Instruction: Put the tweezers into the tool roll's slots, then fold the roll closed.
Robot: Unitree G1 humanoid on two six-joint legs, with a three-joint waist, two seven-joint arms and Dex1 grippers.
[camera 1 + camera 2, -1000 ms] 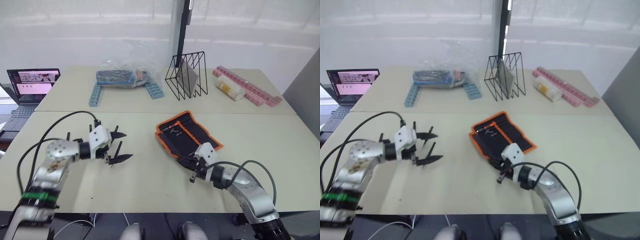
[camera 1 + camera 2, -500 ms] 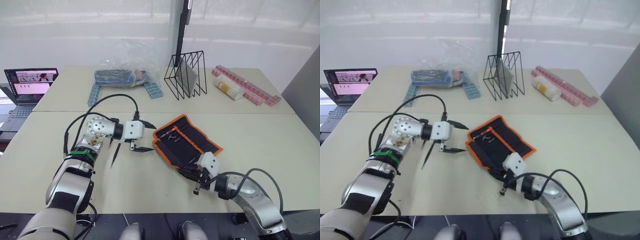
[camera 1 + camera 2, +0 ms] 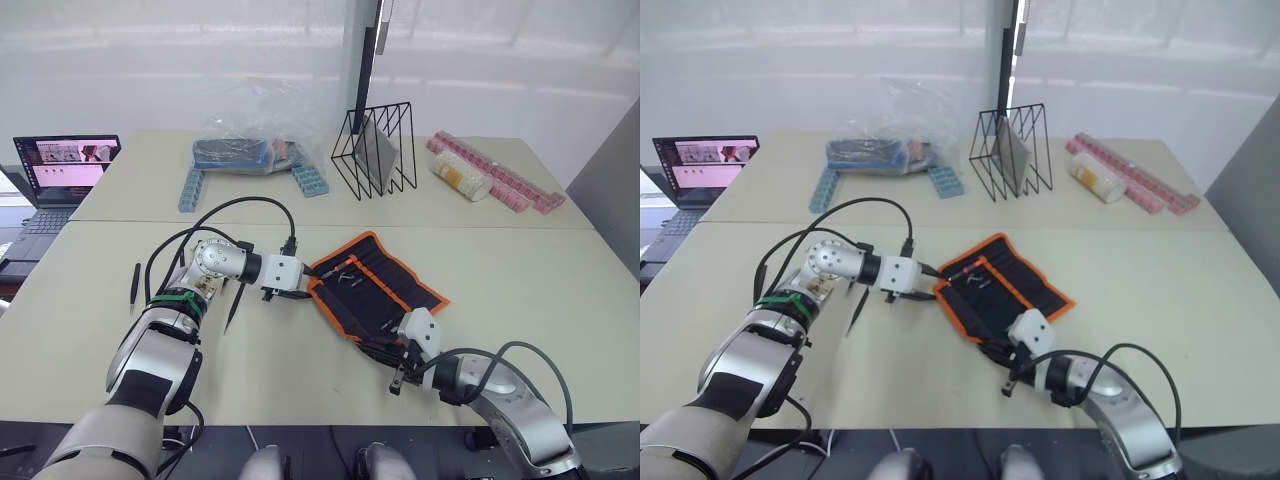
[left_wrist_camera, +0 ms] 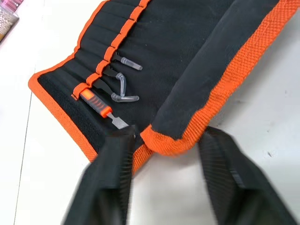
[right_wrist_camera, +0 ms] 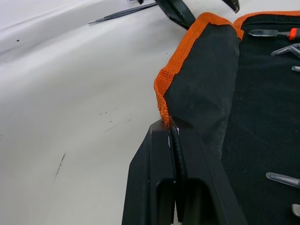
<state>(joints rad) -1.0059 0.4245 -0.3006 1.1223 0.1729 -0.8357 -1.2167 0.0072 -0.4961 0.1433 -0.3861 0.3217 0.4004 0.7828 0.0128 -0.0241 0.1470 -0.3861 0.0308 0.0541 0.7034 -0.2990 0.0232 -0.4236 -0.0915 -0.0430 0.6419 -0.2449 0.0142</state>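
The roll (image 3: 375,288) is laid open on the counter (image 3: 520,280), its long left edge folded over as a flap onto the inner face. The right gripper (image 5: 174,140) is seen at the roll's near left corner, its jaws pressed together on the orange trim of that flap. The left gripper (image 4: 164,154) is held at the roll's far left corner, its jaws apart on either side of the flap's orange end and not closed on it. On the inner face, an orange-handled tool (image 4: 96,101) and several slim metal tips (image 4: 123,92) are seen tucked under an orange strip of slots (image 4: 123,33). One pair of tweezers (image 3: 231,310) is left on the counter just left of the roll, under the left arm, and another (image 3: 134,281) lies well apart to the left. Farther back, a clear bag (image 3: 245,150), a black wire rack (image 3: 375,150) and pink trays (image 3: 500,180) are set along the counter, and a laptop (image 3: 60,175) is seen at the far left.
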